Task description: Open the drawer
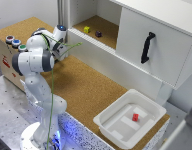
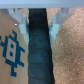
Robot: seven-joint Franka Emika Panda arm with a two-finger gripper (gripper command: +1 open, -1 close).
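Closest to you in the exterior view sits the white tub, a small red block inside it. Your gripper has its fingers spread apart, the dark handle between them. The drawer is in the wooden box at the left, under the coloured buttons.
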